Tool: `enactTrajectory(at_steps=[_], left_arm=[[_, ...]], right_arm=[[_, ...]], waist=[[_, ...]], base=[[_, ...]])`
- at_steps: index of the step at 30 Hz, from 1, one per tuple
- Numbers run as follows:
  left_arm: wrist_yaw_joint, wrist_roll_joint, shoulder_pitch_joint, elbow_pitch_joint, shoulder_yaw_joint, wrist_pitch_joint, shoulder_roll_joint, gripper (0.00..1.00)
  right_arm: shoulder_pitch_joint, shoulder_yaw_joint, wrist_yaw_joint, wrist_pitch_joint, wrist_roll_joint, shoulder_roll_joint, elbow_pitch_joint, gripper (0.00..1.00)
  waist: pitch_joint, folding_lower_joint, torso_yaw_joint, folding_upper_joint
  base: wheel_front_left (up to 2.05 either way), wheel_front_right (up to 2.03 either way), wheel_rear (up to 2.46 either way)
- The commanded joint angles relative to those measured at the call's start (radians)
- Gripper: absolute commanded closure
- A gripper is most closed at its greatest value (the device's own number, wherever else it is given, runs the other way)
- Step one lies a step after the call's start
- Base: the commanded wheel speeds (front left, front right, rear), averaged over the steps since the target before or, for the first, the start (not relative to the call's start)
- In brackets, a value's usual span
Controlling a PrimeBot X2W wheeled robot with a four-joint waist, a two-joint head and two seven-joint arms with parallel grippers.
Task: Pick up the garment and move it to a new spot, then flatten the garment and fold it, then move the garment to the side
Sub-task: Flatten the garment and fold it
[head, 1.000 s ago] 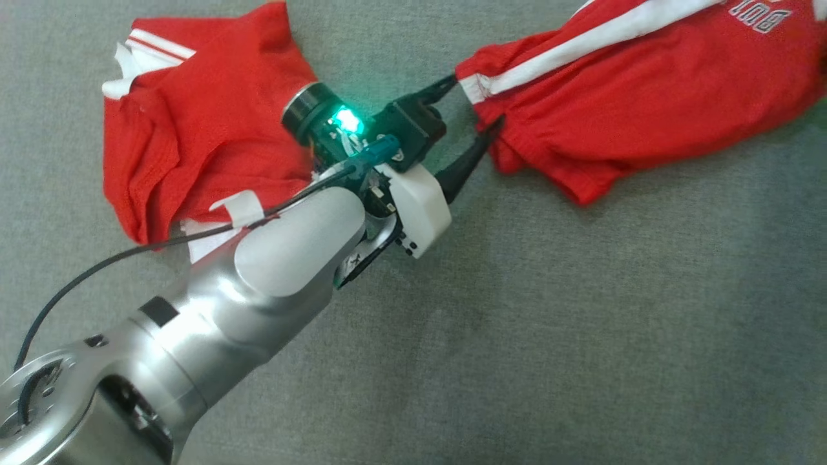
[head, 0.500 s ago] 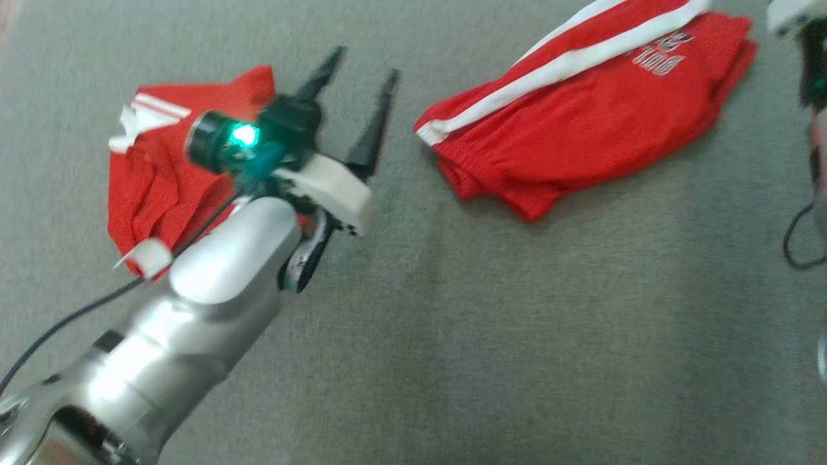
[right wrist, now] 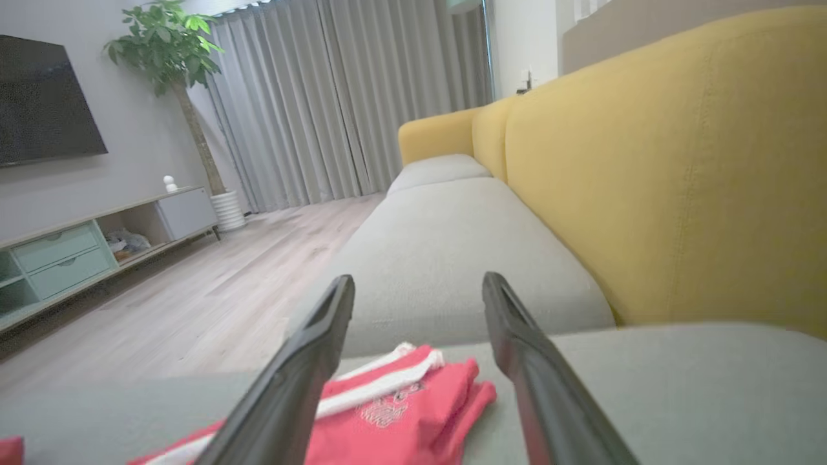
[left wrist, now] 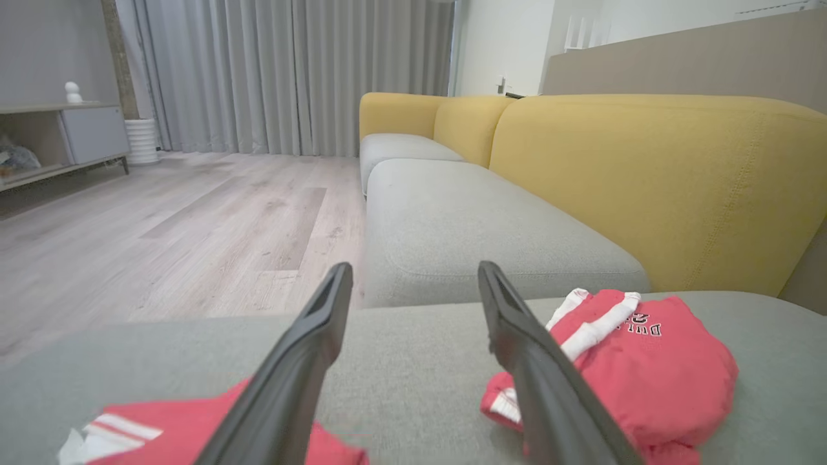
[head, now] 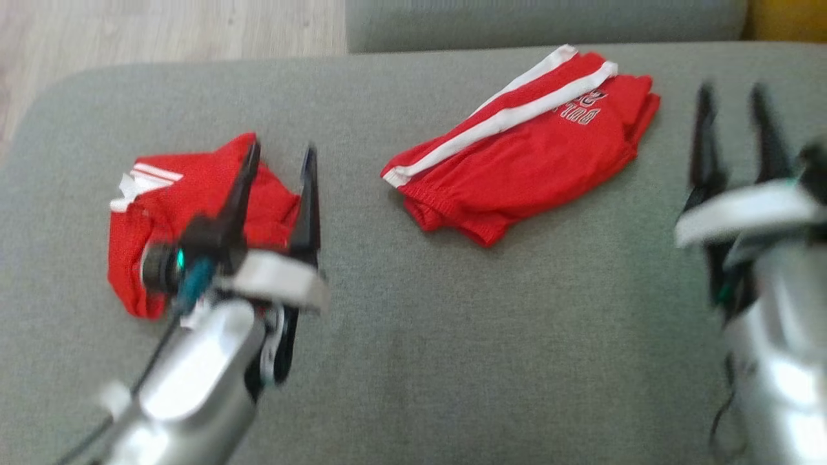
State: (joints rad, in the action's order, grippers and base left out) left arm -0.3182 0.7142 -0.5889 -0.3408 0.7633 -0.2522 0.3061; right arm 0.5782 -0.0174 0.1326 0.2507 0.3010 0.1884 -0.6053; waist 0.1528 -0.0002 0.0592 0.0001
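Both hands stand wide and empty above the grey sofa seat (head: 452,323): the left hand (head: 281,150) over a crumpled red top (head: 168,200), the right hand (head: 730,93) well clear of the folded red shorts (head: 517,161) lying between them. Any retreat should probably go straight up, so no finger snags the folds.

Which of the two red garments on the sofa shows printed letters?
The folded red garment with the long white stripes, lying to the right. The crumpled red garment by the left claw shows short white stripes but no letters.
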Motion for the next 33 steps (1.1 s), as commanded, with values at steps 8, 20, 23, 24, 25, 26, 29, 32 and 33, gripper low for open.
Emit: enactTrajectory(at_steps=[8, 20, 23, 24, 25, 26, 29, 32, 33], left_arm=[[0.02, -0.116, 0.238, 0.097, -0.197, -0.009, -0.026, 0.0], [0.116, -0.272, 0.283, 0.083, -0.292, -0.009, -0.106, 0.0], [0.133, -0.286, 0.262, 0.078, -0.303, -0.009, -0.122, 0.0], [0.139, -0.291, 0.255, 0.075, -0.305, -0.009, -0.126, 0.0], [0.146, -0.296, 0.247, 0.071, -0.308, -0.009, -0.131, 0.0], [0.153, -0.3, 0.239, 0.067, -0.31, -0.009, -0.135, 0.0], [0.171, -0.315, 0.217, 0.056, -0.311, -0.009, -0.153, 0.0], [0.188, -0.328, 0.194, 0.046, -0.313, -0.009, -0.17, 0.0], [0.194, -0.331, 0.187, 0.041, -0.314, -0.009, -0.175, 0.0]], right_arm=[[-0.31, -0.005, -0.002, -0.047, -0.035, -0.124, 0.202, 0.0], [-0.328, 0.05, -0.002, -0.145, -0.133, -0.138, 0.307, 0.0], [-0.249, 0.093, -0.002, -0.211, -0.191, -0.138, 0.301, 0.0], [-0.216, 0.107, -0.002, -0.236, -0.203, -0.138, 0.295, 0.0], [-0.181, 0.122, -0.002, -0.26, -0.215, -0.137, 0.287, 0.0], [-0.145, 0.139, -0.002, -0.286, -0.224, -0.135, 0.273, 0.0], [-0.033, 0.18, -0.002, -0.363, -0.252, -0.114, 0.211, 0.0], [0.078, 0.248, -0.002, -0.443, -0.27, -0.093, 0.109, 0.0], [0.112, 0.271, -0.002, -0.466, -0.288, -0.08, 0.072, 0.0]], waist=[[-0.052, 0.0002, -0.021, -0.0001], [0.013, 0.0002, 0.015, -0.0001], [0.054, 0.0002, 0.036, -0.0001], [0.069, 0.0002, 0.044, -0.0001], [0.085, 0.0002, 0.052, -0.0001], [0.099, 0.0002, 0.06, -0.0001], [0.139, 0.0002, 0.088, -0.0001], [0.174, 0.0002, 0.118, -0.0001], [0.184, 0.0002, 0.129, -0.0001]], base=[[0.0, 0.0, 0.0], [0.0, 0.0, 0.0], [0.0, 0.0, 0.0], [0.0, 0.0, 0.0], [0.0, 0.0, 0.0], [0.0, 0.0, 0.0], [0.0, 0.0, 0.0], [0.0, 0.0, 0.0], [0.0, 0.0, 0.0]])
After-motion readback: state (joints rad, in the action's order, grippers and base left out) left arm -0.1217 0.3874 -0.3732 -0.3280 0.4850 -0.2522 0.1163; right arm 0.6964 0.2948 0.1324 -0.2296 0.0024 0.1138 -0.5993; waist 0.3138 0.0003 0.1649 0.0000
